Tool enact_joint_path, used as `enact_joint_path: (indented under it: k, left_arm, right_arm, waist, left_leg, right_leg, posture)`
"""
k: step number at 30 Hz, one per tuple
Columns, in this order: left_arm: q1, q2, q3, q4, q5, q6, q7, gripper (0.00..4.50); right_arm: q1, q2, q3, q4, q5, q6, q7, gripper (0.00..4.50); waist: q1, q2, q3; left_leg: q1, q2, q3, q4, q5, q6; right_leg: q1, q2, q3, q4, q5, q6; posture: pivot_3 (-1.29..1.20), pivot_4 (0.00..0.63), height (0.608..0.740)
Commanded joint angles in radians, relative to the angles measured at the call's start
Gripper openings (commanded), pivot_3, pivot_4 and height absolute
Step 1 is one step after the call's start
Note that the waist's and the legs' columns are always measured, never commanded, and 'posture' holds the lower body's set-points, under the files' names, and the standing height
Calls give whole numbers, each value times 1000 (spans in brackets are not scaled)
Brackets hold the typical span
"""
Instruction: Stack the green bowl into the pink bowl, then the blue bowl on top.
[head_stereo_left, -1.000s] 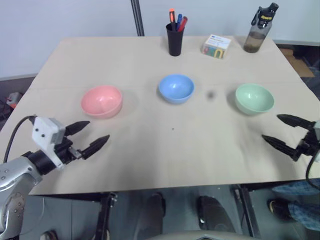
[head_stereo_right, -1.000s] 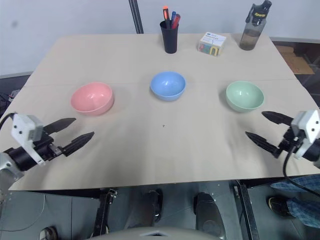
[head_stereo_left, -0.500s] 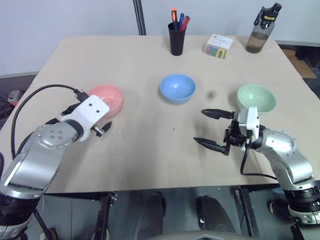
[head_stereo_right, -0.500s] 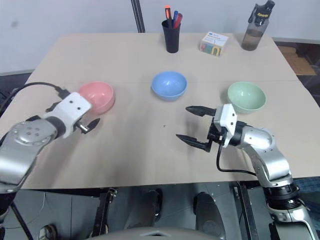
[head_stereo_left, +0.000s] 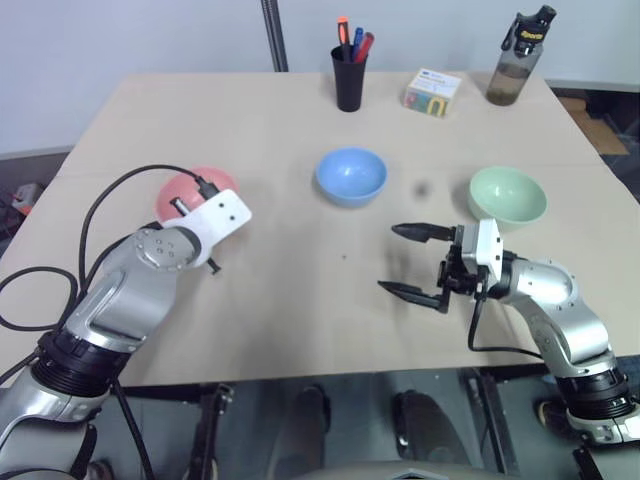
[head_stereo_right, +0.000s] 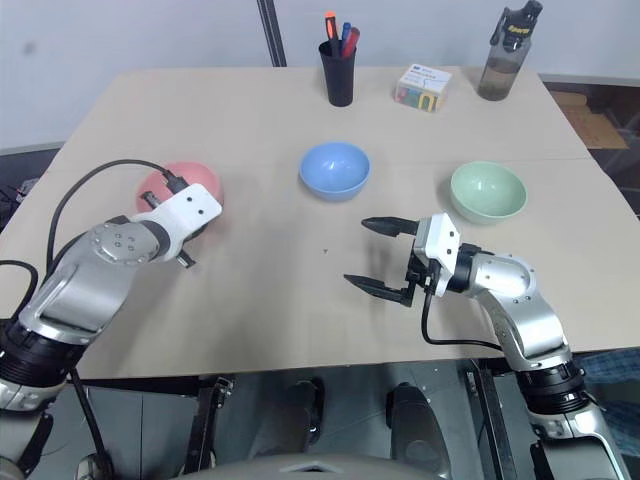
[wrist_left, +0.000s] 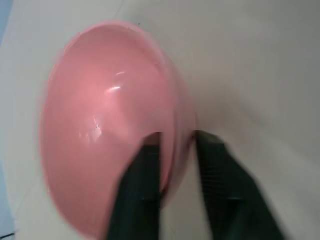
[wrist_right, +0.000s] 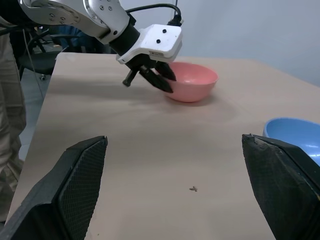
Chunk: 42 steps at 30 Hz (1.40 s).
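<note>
The left gripper (wrist_left: 175, 150) is now clamped on the near rim of the pink bowl (head_stereo_left: 178, 190), one black finger inside the wall and one outside – a second ago it hung spread apart at the lower left of the head view, short of the bowl, so the reach and the pinch are both fresh. The pink bowl sits at middle left of the table (head_stereo_left: 300, 330), half hidden behind the left wrist, and looks flat on the surface, not yet lifted. The right gripper (head_stereo_left: 412, 262) has swung in from the lower right edge to the lower middle of the frame, and its two fingers stand wide apart, holding nothing, pointing across the table toward the left arm. The green bowl (head_stereo_left: 508, 196) rests at middle right, just behind the right forearm and untouched; the blue bowl (head_stereo_left: 351, 176) sits at centre, well apart from both grippers. Along the top edge stand a cup of pens (head_stereo_left: 350, 70), a small box (head_stereo_left: 433, 92) and a water bottle (head_stereo_left: 518, 60), all clear of the work. Nothing is stacked yet. My reading is that the left arm means to steady or reposition the pink bowl as the base – while the right, having passed the green bowl, must still turn back to pick it up.
</note>
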Motion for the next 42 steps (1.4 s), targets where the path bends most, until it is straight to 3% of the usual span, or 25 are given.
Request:
enact_joint_path:
  k: [1,6,11,18,19,21,24,28,31,35,38,40,42]
  left_arm:
    - [-27,-8,22,-12,4,4,-42,25]
    - [-7,-14,57,-53,-33,-23,-115,25]
    - [17,-12,88,-131,-130,-259,-279,25]
    - [-44,-112,-31,-77,-161,-529,-464,25]
    - [-52,-125,-51,-64,-155,-550,-485,527]
    - [-78,-152,-103,-20,-129,-604,-527,989]
    - [-109,-179,-138,38,-112,-646,-571,2085]
    - [-131,-196,-138,75,-108,-688,-613,3600]
    - [-141,-216,-103,82,-125,-674,-604,4389]
    - [-105,-197,4,22,-205,-564,-592,4389]
    - [-28,-194,155,-56,-354,-469,-582,4389]
    - [69,-266,298,-81,-475,-497,-542,4389]
    - [155,-291,384,-112,-522,-525,-525,4389]
  right_arm:
    - [12,-12,-18,-41,3,-10,-8,4500]
    - [24,-30,-34,-40,4,-13,-14,4500]
    - [69,-59,-78,-60,14,-8,-33,4500]
    - [199,-110,-170,-125,18,0,-76,4500]
    - [220,-116,-183,-135,18,0,-83,4500]
    - [279,-128,-226,-160,9,-9,-103,4500]
    - [355,-146,-283,-191,6,-12,-124,4500]
    - [426,-169,-348,-207,6,-20,-133,4500]
    - [446,-176,-368,-214,10,-20,-136,4500]
    - [408,-180,-362,-206,-23,-13,-170,4500]
    - [306,-177,-316,-181,-131,63,-294,4500]
    - [160,-195,-233,-98,-264,192,-393,4500]
    - [24,-199,-168,5,-308,284,-404,4500]
  waist:
    - [0,0,0]
    - [0,0,0]
    - [3,0,0]
    - [3,-1,0]
    - [1,0,0]
    - [1,0,0]
    - [3,0,0]
    - [0,0,0]
    - [1,0,0]
    - [-2,0,0]
    - [-8,0,0]
    - [-23,1,-1]
    - [-26,1,-1]
  left_leg:
    - [0,0,0,0,0,0]
    - [0,0,0,2,0,0]
    - [0,0,0,2,0,0]
    - [0,0,0,3,0,0]
    - [0,0,0,4,0,0]
    - [1,0,1,4,0,0]
    - [0,0,1,5,0,0]
    - [0,0,1,9,0,0]
    - [0,0,1,11,0,0]
    - [0,0,1,12,0,0]
    - [0,1,1,12,0,0]
    - [0,1,1,12,0,0]
    - [1,1,3,13,0,0]
  right_leg:
    - [0,0,0,0,0,0]
    - [0,0,0,1,0,0]
    - [0,0,0,1,0,-1]
    - [1,0,1,1,-1,-3]
    - [1,0,1,1,-1,-2]
    - [1,0,2,2,-3,-1]
    - [1,0,2,3,-4,-1]
    - [2,0,2,3,-4,-1]
    - [3,0,2,4,-4,-1]
    - [3,0,2,5,-4,0]
    - [2,1,2,5,-4,0]
    - [2,1,2,5,-4,0]
    - [2,0,4,5,-3,0]
  posture:
    - [0,150,740]
    - [0,150,740]
    - [0,150,740]
    - [0,150,740]
    - [0,150,740]
    - [0,150,740]
    - [0,150,740]
    - [0,150,740]
    - [0,150,740]
    - [0,150,740]
    - [0,150,740]
    - [0,150,740]
    - [0,150,740]
